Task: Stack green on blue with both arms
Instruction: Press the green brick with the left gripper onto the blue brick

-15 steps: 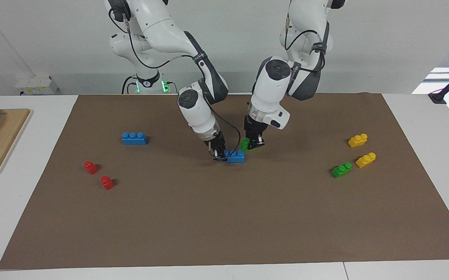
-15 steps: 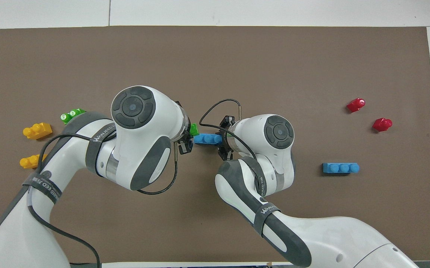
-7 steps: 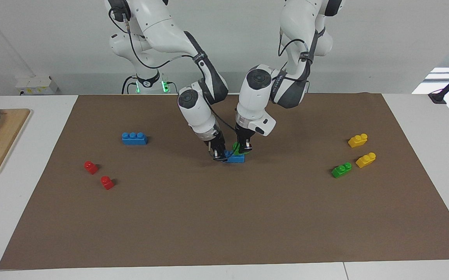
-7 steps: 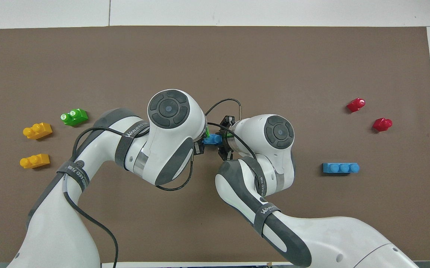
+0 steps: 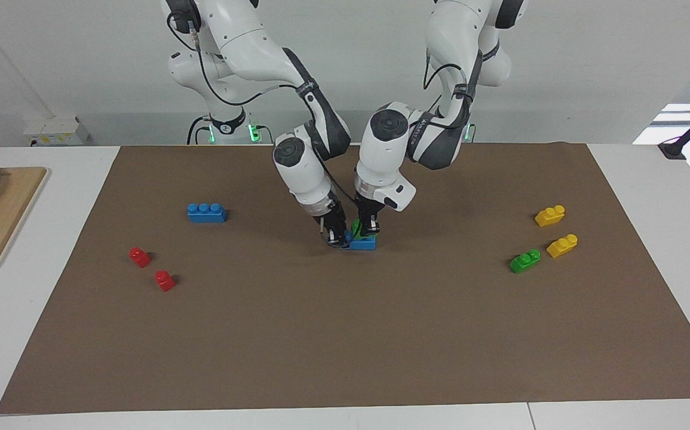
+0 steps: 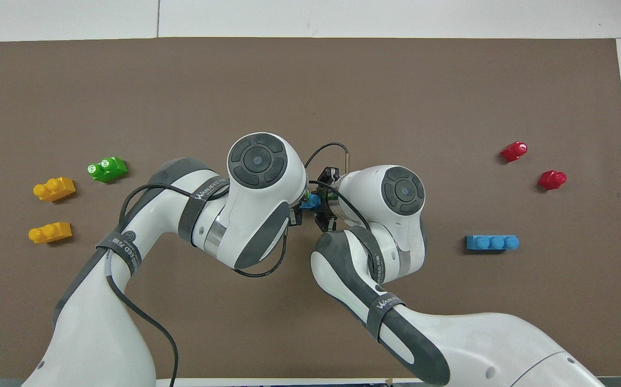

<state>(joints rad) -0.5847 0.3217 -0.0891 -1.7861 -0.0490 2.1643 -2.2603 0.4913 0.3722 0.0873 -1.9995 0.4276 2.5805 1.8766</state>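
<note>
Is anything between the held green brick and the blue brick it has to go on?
Nothing visible. The left gripper holds the green brick right at the top of the blue brick, which the right gripper steadies at one end. Whether the two bricks already touch cannot be told.

Mid-mat, the right gripper [image 5: 337, 237] is at one end of the three-stud brick [image 5: 364, 243]; the left gripper [image 5: 368, 230] is just beside it, over the brick's other end, with the two-stud brick [image 5: 356, 227] held over the three-stud brick. A second three-stud brick [image 5: 206, 212] lies well apart toward the right arm's end
</note>
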